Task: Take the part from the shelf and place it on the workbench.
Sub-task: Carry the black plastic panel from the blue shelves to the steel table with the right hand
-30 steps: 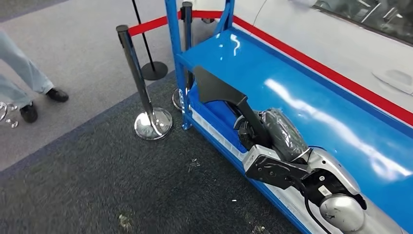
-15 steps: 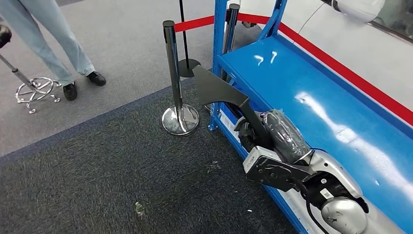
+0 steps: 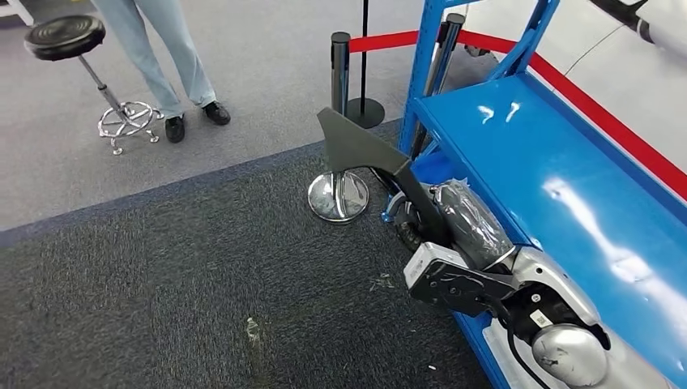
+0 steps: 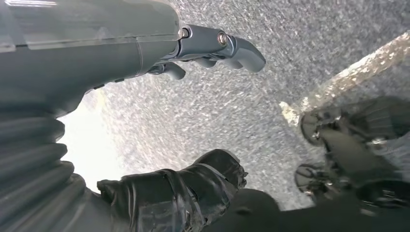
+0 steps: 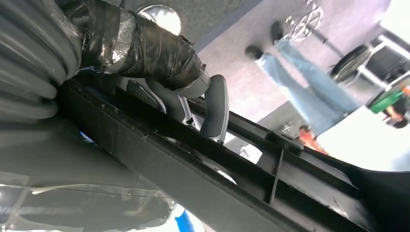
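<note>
Right hand (image 3: pixel 454 219) fingers (image 5: pixel 215 108) wrapped round the black part (image 3: pixel 360 150), held beside the blue shelf (image 3: pixel 567 194); left hand (image 4: pixel 159 121) fingers apart, holding nothing, over carpet (image 4: pixel 251 111)

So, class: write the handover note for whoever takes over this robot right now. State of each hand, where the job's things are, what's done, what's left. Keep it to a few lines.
Right hand: holds the long black part, fingers wrapped over its bar in the right wrist view.
Left hand: holds nothing, hangs over the dark carpet.
Part: off the blue shelf, its wide end out over the carpet, in front of the chrome stanchion base.
Nearby: a person stands beside a black stool.
Done: part taken from the shelf.
Left: carry it to the workbench and set it down.
</note>
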Action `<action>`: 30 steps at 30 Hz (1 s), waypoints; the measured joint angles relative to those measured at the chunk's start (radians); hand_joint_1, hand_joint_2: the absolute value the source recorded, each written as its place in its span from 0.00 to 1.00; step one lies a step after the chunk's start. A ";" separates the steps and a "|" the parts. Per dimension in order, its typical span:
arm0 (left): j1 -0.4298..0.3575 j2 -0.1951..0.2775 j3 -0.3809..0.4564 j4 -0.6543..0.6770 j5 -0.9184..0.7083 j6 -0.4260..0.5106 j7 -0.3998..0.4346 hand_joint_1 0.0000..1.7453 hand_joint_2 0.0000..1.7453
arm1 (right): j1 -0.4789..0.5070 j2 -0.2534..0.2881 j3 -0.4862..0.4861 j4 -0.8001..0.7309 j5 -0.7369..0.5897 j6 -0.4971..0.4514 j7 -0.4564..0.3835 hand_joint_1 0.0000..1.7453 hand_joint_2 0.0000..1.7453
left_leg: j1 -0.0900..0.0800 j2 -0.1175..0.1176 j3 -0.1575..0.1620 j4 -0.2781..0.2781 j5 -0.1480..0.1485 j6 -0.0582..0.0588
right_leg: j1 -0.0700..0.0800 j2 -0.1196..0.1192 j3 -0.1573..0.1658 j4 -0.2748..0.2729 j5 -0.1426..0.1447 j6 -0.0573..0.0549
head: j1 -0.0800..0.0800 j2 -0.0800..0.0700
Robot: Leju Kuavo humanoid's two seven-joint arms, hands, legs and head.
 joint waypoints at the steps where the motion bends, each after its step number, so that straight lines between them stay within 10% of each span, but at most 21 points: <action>1: 0.000 0.000 0.000 0.000 0.000 0.002 0.000 0.00 1.00 | -0.001 0.000 0.000 0.000 0.000 0.000 0.000 1.00 1.00 | -0.006 -0.001 0.003 -0.006 -0.006 0.008 | 0.004 -0.012 0.004 -0.003 -0.003 0.005 | 0.000 0.000; 3: 0.002 0.001 0.000 0.000 0.001 0.004 0.000 0.00 1.00 | -0.002 0.000 0.000 0.000 0.000 0.000 0.001 1.00 1.00 | -0.002 -0.027 0.007 -0.017 -0.005 0.021 | 0.005 -0.022 0.013 -0.005 -0.012 0.016 | 0.000 0.000; 5: 0.004 0.001 0.000 0.000 0.001 0.004 -0.001 0.00 1.00 | -0.002 -0.001 -0.001 -0.002 -0.001 0.000 0.001 1.00 1.00 | 0.005 -0.047 0.019 -0.028 -0.004 0.031 | 0.001 0.026 -0.002 0.038 -0.040 0.022 | 0.003 0.000; 8: 0.000 0.001 0.000 0.000 0.001 0.005 -0.001 0.00 1.00 | 0.002 -0.004 -0.001 -0.003 -0.001 0.000 0.001 1.00 1.00 | 0.007 -0.082 0.025 -0.031 -0.007 0.041 | 0.000 0.098 -0.106 0.226 -0.111 0.024 | 0.007 0.000; 10: -0.001 0.001 0.000 0.000 0.001 0.005 -0.001 0.00 1.00 | 0.007 -0.005 -0.001 -0.003 -0.001 0.000 0.002 1.00 1.00 | 0.007 -0.111 0.029 -0.029 -0.010 0.042 | -0.002 0.105 -0.155 0.280 -0.099 0.026 | 0.008 0.000; 14: 0.000 0.001 0.000 0.000 0.001 0.005 -0.001 0.00 1.00 | 0.009 -0.005 -0.001 -0.004 -0.001 0.000 0.002 1.00 1.00 | 0.011 -0.169 0.036 -0.008 -0.030 0.028 | -0.020 0.165 -0.094 0.074 0.043 0.030 | 0.007 0.000; 18: 0.004 0.003 0.000 0.000 0.002 0.005 -0.001 0.00 1.00 | 0.009 -0.006 -0.001 -0.006 -0.001 0.000 0.004 1.00 1.00 | 0.017 -0.208 0.017 0.001 -0.035 0.006 | -0.020 0.172 -0.069 0.027 0.040 0.016 | 0.006 0.000; 22: 0.002 0.002 0.000 0.000 0.002 0.004 -0.001 0.00 1.00 | 0.007 -0.006 -0.001 -0.008 -0.002 0.000 0.004 1.00 1.00 | 0.012 -0.096 -0.055 0.144 -0.093 -0.012 | -0.015 0.119 -0.041 0.018 0.028 -0.008 | -0.004 0.000; 25: 0.002 0.002 0.000 0.000 0.002 0.003 -0.001 0.00 1.00 | 0.007 -0.006 -0.001 -0.008 -0.002 0.000 0.005 1.00 1.00 | 0.013 -0.071 -0.137 0.277 -0.119 -0.012 | -0.007 0.077 -0.023 0.018 0.011 -0.013 | -0.004 0.000; 30: 0.003 0.005 0.000 0.000 0.000 0.002 -0.001 0.00 1.00 | 0.006 -0.006 -0.001 -0.008 -0.002 0.000 0.005 1.00 1.00 | -0.017 0.002 -0.019 0.026 -0.001 0.026 | 0.002 0.014 0.018 0.011 -0.024 -0.005 | -0.004 0.000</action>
